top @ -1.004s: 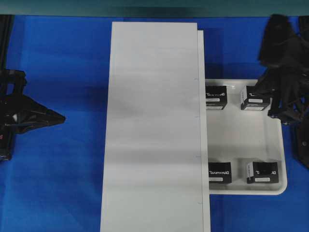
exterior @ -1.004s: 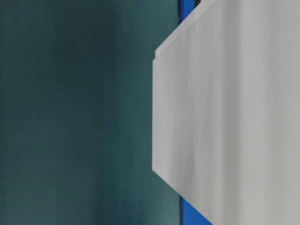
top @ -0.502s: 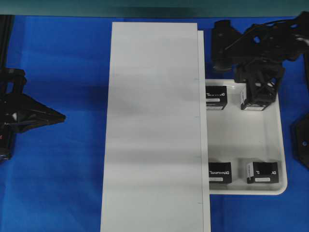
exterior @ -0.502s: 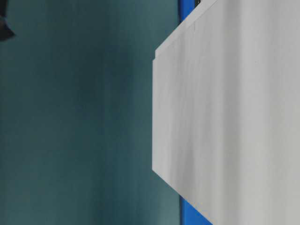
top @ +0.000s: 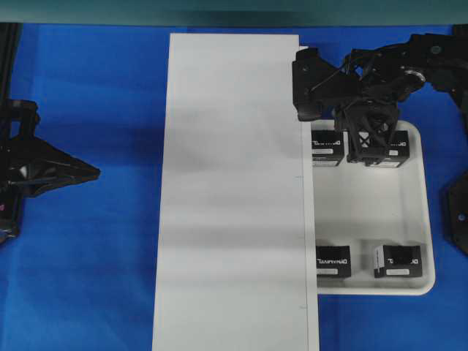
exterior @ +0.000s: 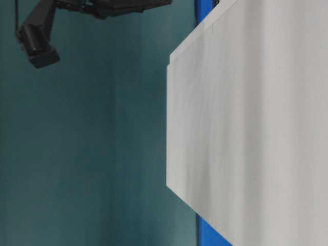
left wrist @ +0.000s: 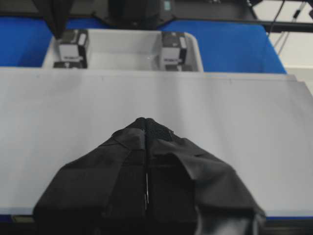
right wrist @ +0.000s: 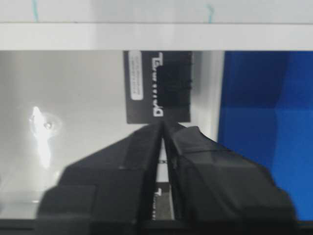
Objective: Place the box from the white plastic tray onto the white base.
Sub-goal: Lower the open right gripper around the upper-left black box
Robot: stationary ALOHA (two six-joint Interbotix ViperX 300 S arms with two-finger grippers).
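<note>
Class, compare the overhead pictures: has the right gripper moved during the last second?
Yes. The right gripper has swung leftward from the white plastic tray's right rim to above the two far boxes, nearer the white base.

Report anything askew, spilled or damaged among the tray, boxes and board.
Nothing stands out. The four boxes sit upright and squared at the corners of the white plastic tray, none tipped or spilled. The white base lies flat beside it, its edge covering the tray's left side, with no visible damage.

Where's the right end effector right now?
In the overhead view the right end effector hovers over the white plastic tray's far end, between its two far boxes, right of the white base.
</note>
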